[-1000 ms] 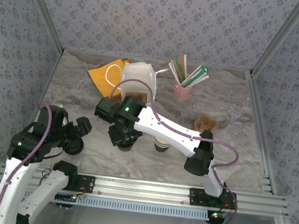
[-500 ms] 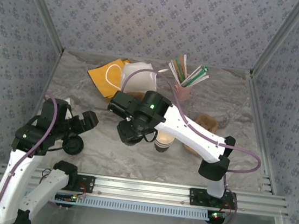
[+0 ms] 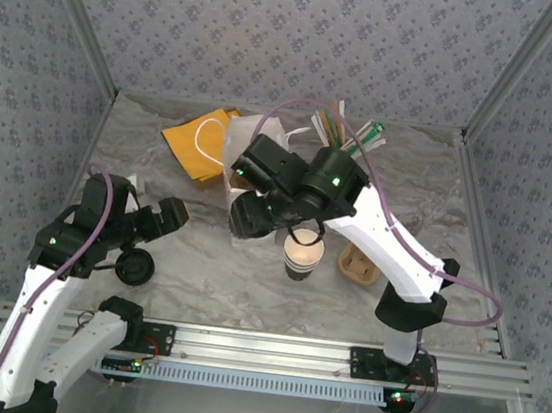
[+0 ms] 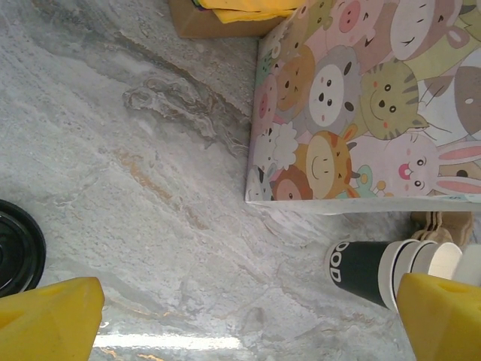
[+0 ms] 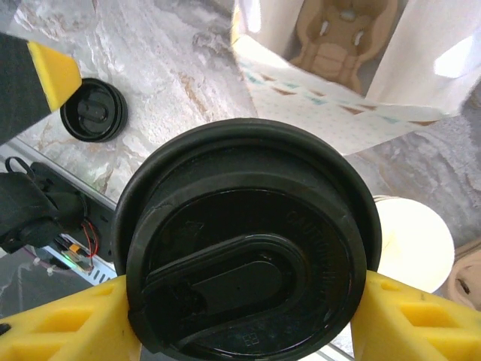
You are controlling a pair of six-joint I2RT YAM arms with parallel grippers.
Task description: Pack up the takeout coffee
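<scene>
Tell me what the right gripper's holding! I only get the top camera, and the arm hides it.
Observer: The right gripper clamps a black-lidded cup.
Operator: What's inside the white bag?
Observer: A brown cardboard carrier sits in it.
Operator: Any pictures on it?
Observer: Cartoon animals cover one side.

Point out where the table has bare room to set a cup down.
Bare table lies right of the cardboard carrier up to the side rail, and along the near edge between the loose black lid and the open paper cup. The middle is crowded: white bag, right claw gripping a black-lidded cup, pink straw cup.
</scene>
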